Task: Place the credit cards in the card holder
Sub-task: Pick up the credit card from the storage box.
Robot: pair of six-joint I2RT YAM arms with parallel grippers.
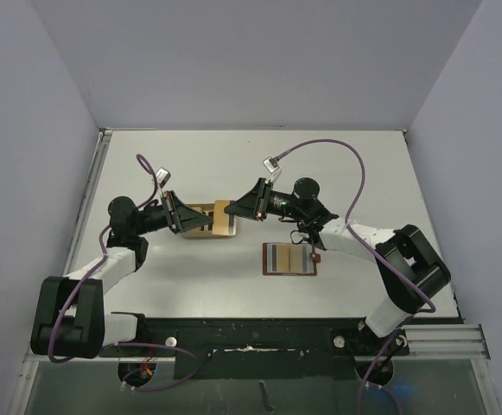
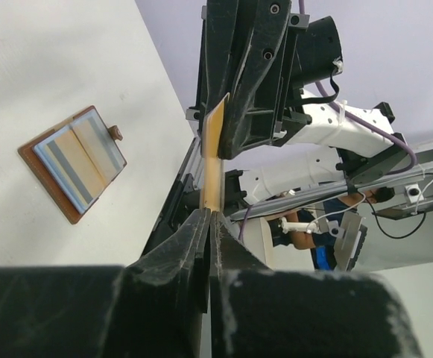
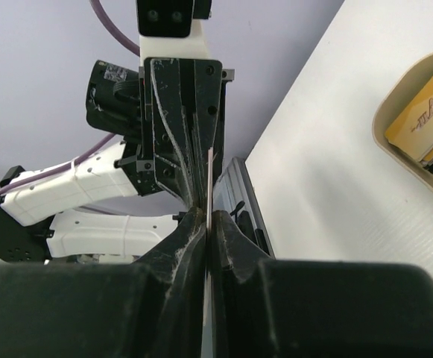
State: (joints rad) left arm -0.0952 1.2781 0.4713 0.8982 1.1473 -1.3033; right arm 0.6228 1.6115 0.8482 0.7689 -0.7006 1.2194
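While right pincer [image 3: 209, 220] clamps card [image 2: 213, 175], thin, tan

left arm [image 1: 104, 270] and right arm [image 1: 365, 236] are shelled in white, jointed in black; purple cables [image 1: 361, 173] are looped alongside; left gripper [image 1: 207, 220] and right gripper [image 1: 232, 210] are moulded black

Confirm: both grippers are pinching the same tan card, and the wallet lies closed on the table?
Not closed. The wallet lies open, striped inside up, as the left wrist view shows. Only the right gripper pinches the tan card.
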